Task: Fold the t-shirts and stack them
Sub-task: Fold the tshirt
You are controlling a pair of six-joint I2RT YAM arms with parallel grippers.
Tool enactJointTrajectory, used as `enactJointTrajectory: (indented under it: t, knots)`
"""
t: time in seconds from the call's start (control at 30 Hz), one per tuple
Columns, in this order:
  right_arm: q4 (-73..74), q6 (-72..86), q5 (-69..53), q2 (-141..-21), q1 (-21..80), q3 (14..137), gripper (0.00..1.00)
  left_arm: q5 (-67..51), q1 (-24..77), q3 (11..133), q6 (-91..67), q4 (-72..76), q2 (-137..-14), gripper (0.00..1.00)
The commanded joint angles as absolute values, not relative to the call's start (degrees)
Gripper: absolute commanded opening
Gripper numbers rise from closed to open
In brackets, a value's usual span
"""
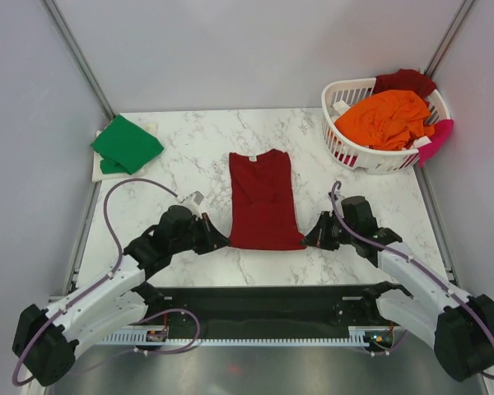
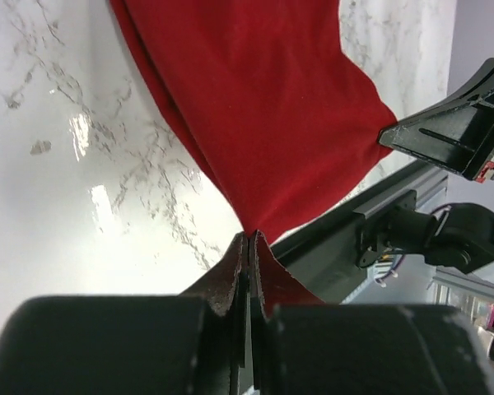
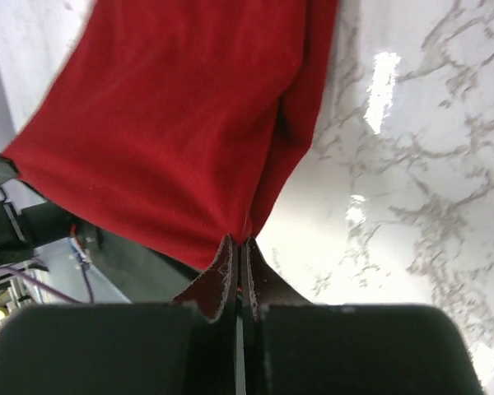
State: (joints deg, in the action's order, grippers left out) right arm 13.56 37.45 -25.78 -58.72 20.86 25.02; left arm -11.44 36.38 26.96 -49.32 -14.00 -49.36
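A large dark red t-shirt [image 1: 263, 197] lies in the middle of the marble table with its near hem lifted, sleeves folded in, collar at the far end. My left gripper [image 1: 225, 239] is shut on its near left hem corner; in the left wrist view the gripper [image 2: 253, 237] pinches the red cloth [image 2: 263, 107]. My right gripper [image 1: 307, 239] is shut on the near right hem corner, and the right wrist view shows the gripper [image 3: 240, 241] pinching the red cloth [image 3: 173, 123]. A folded bright green t-shirt [image 1: 126, 144] lies at the far left.
A white slotted laundry basket [image 1: 346, 148] stands at the far right with an orange shirt [image 1: 387, 119], a dark red one [image 1: 405, 81] and a pink one [image 1: 438, 140] hanging over its rim. A white cloth [image 1: 101, 169] lies under the green shirt.
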Motion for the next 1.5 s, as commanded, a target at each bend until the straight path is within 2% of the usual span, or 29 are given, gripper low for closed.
enactJointTrajectory:
  t: [0.0,0.13,0.33,0.7,1.13,1.47]
  knots:
    - [24.25,39.72,-24.17,-52.39,21.09,28.55,0.00,-8.44,37.09,29.17,-52.56,-23.55,-44.13,0.02]
    - [28.82,39.90,-23.47,-49.92,21.18,35.05,0.00,-8.53,37.18,33.47,-52.74,-27.33,-41.66,0.02]
    - [31.46,36.57,-20.40,-57.28,21.18,46.92,0.00,-4.31,37.09,45.60,-49.06,-32.69,-46.04,0.02]
    - [31.20,30.68,-14.07,-77.86,21.09,66.79,0.00,-0.09,33.14,66.34,-38.95,-34.98,-67.65,0.02]
    - [29.36,29.44,-11.78,-103.34,19.43,86.29,0.00,-5.00,23.39,85.23,-31.99,-34.81,-91.57,0.02]
    - [28.48,30.85,-12.48,-122.68,16.00,101.15,0.00,-10.01,18.55,103.87,-27.16,-34.01,-118.28,0.02]
